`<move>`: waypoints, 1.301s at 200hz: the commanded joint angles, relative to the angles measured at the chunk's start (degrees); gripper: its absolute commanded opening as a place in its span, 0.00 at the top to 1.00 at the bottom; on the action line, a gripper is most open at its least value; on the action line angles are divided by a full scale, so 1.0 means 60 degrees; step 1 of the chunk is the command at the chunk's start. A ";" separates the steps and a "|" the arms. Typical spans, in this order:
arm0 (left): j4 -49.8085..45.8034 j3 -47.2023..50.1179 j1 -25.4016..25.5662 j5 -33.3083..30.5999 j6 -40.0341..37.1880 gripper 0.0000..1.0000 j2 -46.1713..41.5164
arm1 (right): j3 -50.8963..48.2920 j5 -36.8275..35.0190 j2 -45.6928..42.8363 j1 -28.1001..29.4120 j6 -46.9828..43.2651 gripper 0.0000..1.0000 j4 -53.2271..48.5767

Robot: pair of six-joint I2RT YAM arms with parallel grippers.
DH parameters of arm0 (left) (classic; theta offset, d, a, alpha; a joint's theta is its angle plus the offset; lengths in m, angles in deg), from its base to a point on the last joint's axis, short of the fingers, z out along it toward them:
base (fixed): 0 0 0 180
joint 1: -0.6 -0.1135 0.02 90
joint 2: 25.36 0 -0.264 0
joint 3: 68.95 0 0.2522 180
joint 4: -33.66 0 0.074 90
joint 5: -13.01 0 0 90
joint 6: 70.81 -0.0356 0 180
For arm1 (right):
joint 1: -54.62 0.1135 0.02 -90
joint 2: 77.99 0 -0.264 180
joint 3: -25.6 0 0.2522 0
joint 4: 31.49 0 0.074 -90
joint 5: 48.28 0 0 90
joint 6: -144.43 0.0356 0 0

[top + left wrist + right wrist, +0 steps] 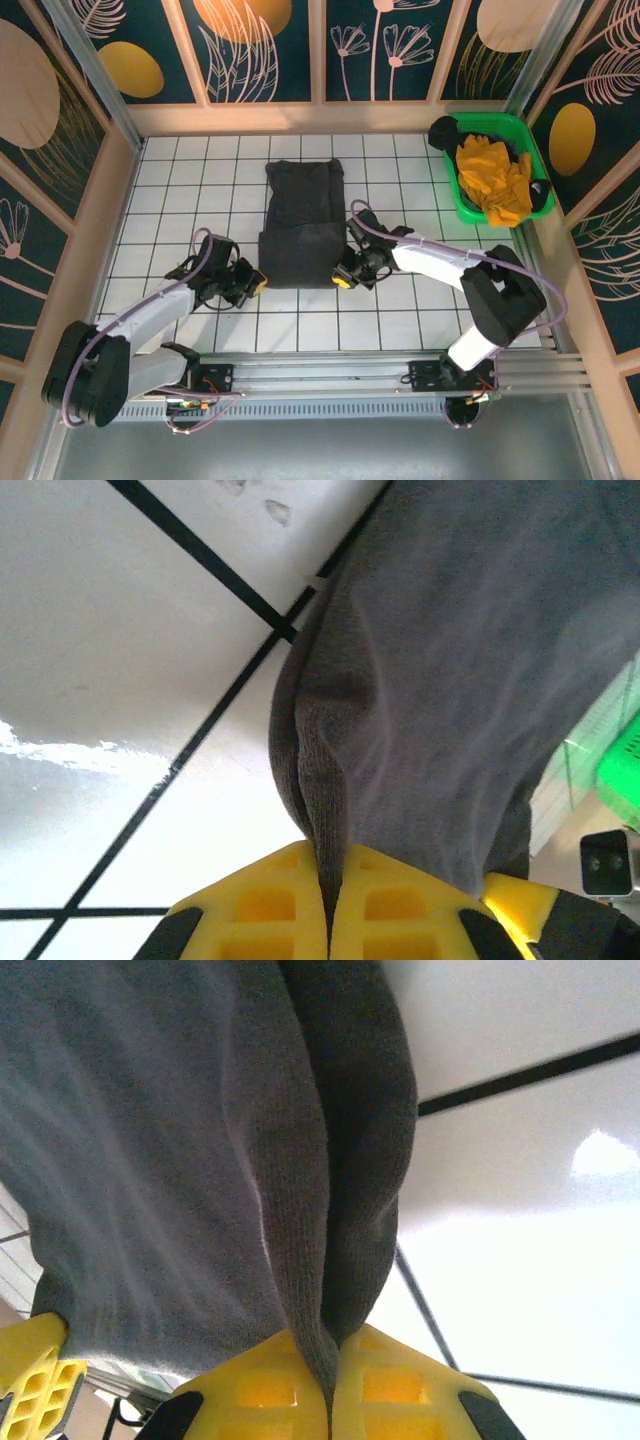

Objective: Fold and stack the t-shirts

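While left end effector (252, 284) and right end effector (344, 276) clamp near corners of the charcoal t-shirt (300, 215), looks mid-fold. Next probably needs an even lift, carried to the far edge.

Charcoal-grey t-shirt (302, 222), green bin (457, 195)

A green bin (492, 121) sits in the tiled table's (190, 200) far right corner.

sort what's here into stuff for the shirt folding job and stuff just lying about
For the job:
- dark grey t-shirt
- left hand and right hand, each shut on a near corner of it

Lying about:
- green bin
- yellow cloth in it, maybe more shirts, cannot tell
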 commanded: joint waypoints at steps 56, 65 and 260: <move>-0.1202 -0.3566 -0.0010 -0.0949 -0.0561 1.00 0.0379 | 0.2313 -0.1167 -0.0741 -0.0498 0.0536 1.00 -0.1636; -0.1086 -0.4067 -0.0071 -0.0988 -0.0607 1.00 0.0788 | 0.2809 -0.1166 -0.0520 -0.0739 0.0417 1.00 -0.1719; 0.0552 -1.2696 -0.2432 -0.1310 -0.1930 0.54 0.9992 | 1.4484 0.1531 0.9565 -0.4032 -0.2785 0.46 -0.0197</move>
